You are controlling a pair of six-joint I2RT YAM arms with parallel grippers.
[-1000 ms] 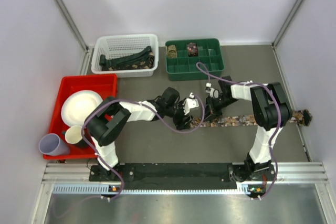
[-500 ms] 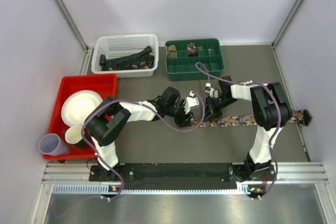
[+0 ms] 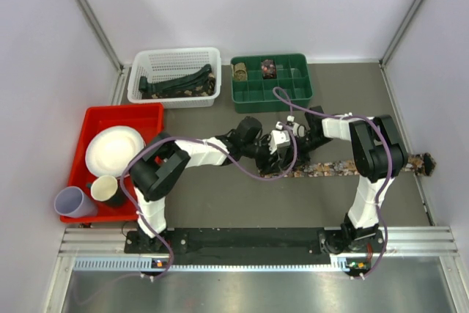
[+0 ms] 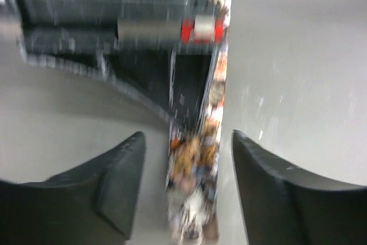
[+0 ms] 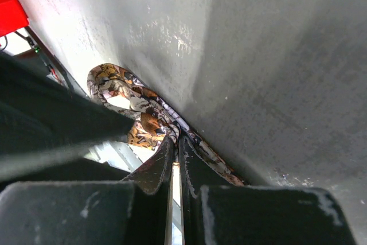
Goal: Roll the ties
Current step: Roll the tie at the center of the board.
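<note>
— What does the overhead view give you?

— My long brown-red speckled fabric tie (image 3: 352,167) lies flat on the grey table (image 3: 220,196). It runs from the right edge in toward the middle. My left gripper (image 3: 278,160) and my right gripper (image 3: 298,153) sit close together over its inner end. Behind them is a green plastic compartment tray (image 3: 245,104) with small rolled ties (image 3: 269,69) in its back cells. Beside that is a white plastic mesh basket (image 3: 176,53) holding dark flat ties (image 3: 176,80).

— And your left wrist camera?

— It's blurred, but clear enough. My left fingers (image 4: 120,182) stand spread, one on each side of the tie (image 4: 192,199). The strip runs up between them, with bare table showing on both sides of it.

— The right wrist?

— My right fingers (image 5: 157,170) are pressed tight together. Their tips are down at the tie, just where a loose curl of it (image 5: 123,93) begins. I cannot tell whether any fabric is nipped between them.
</note>
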